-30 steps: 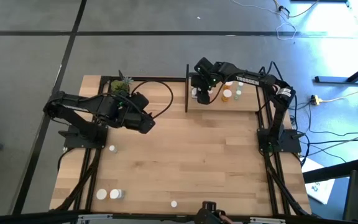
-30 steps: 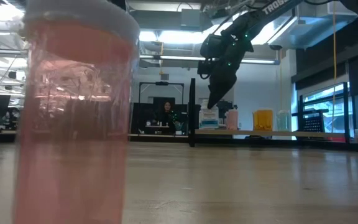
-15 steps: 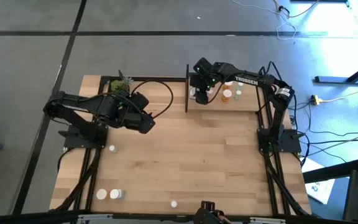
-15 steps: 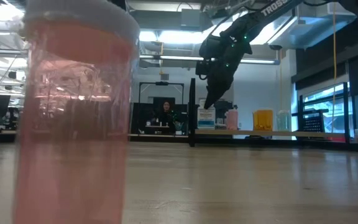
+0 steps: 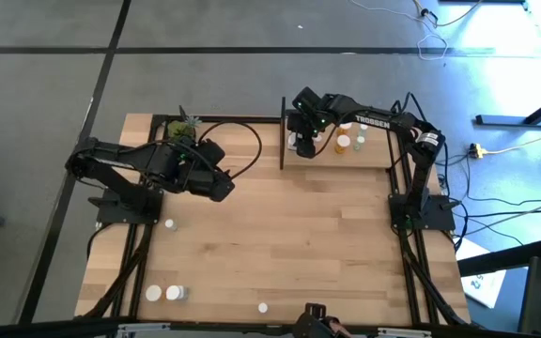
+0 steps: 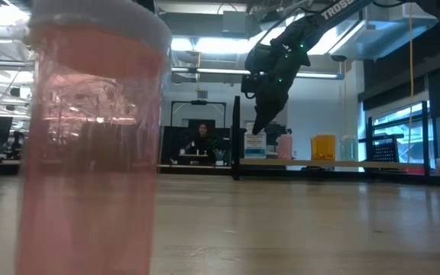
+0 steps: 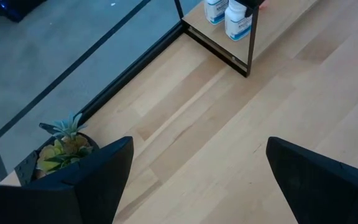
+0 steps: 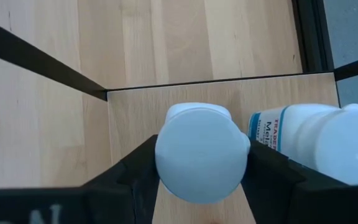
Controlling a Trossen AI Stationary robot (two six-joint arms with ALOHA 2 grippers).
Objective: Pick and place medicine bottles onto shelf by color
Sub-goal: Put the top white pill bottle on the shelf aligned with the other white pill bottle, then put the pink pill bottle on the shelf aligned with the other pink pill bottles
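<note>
My right gripper [image 5: 304,143] hangs over the left end of the shelf [image 5: 346,161], shut on a white medicine bottle [image 8: 201,152]. A second white bottle with a blue label [image 8: 316,140] stands right beside it on the board. An orange bottle [image 5: 343,143] and a pale one [image 5: 360,139] stand farther right on the shelf. My left gripper [image 7: 197,180] waits open over the table's far left, with nothing between its fingers. Loose white bottles [image 5: 169,224] [image 5: 153,294] [image 5: 263,307] stand on the table. My right gripper pinches the white bottle between its two fingers [image 8: 135,177], one on each side of the body just below the cap [image 8: 161,155]. The fingers come from above, slanting down. The bottle stands upright; whether its base rests on the shelf board I cannot tell.
A black upright post [image 5: 282,131] stands at the shelf's left end, close to my right gripper. A small potted plant [image 5: 184,125] sits at the far left corner. A pink bottle [image 6: 90,137] stands right in front of the low camera at the near edge.
</note>
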